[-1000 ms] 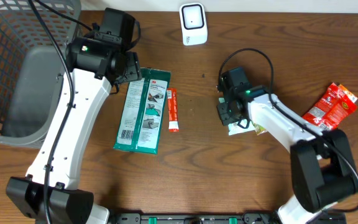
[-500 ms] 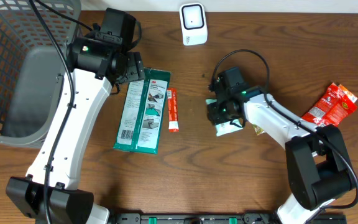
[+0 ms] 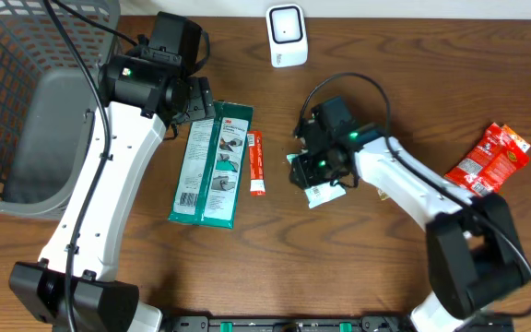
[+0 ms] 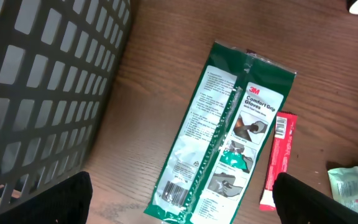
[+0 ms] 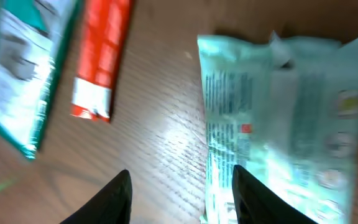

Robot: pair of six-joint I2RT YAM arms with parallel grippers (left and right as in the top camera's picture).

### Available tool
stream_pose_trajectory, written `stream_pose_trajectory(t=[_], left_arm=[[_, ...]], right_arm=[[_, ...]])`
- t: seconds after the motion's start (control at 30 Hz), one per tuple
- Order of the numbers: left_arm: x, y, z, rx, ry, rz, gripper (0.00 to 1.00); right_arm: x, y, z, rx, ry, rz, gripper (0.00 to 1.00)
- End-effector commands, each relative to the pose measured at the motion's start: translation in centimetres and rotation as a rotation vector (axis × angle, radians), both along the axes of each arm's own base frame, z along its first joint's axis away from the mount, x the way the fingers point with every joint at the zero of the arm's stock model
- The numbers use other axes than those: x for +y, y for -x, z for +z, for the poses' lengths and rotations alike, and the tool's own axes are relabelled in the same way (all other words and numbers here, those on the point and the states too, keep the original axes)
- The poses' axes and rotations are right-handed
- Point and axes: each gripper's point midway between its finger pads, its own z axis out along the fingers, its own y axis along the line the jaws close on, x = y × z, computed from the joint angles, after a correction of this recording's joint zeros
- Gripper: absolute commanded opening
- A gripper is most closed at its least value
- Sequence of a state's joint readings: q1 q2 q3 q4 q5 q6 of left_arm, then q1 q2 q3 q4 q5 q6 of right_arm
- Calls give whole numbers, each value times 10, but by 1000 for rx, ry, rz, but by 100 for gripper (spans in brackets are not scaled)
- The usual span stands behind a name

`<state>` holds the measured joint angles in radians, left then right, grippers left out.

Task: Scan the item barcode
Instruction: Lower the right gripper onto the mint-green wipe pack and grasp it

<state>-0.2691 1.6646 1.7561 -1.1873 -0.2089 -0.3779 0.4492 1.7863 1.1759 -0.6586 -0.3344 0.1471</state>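
A green 3M gloves packet lies flat on the wood, its barcode near its lower left end. Beside it is a narrow red packet. My left gripper hangs open over the green packet's top end, holding nothing. A pale green packet lies under my right gripper. Its jaws stand apart with bare wood between them, and the right finger overlaps the packet's left edge. The white scanner stands at the back.
A grey mesh basket fills the left side. A red snack packet lies at the far right. The right arm's cable loops over the table behind its wrist.
My right gripper has moved left toward the red packet, and the pale green packet has slid left with it. The left gripper opened a little wider, then stayed put.
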Motion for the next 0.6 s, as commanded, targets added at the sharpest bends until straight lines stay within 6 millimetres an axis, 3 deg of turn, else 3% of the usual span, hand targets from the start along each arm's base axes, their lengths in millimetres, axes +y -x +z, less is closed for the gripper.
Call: stream_pose_trajectory(t=[0.0, 0.2, 0.57], left_arm=[[1, 1, -3, 11, -1, 11, 93], [1, 1, -3, 11, -1, 11, 93], [1, 1, -3, 11, -1, 11, 93]], right_arm=[[-6, -18, 40, -134, -17, 17, 51], [-35, -22, 19, -166, 162, 29, 52], [-46, -16, -26, -79, 257, 74, 55]])
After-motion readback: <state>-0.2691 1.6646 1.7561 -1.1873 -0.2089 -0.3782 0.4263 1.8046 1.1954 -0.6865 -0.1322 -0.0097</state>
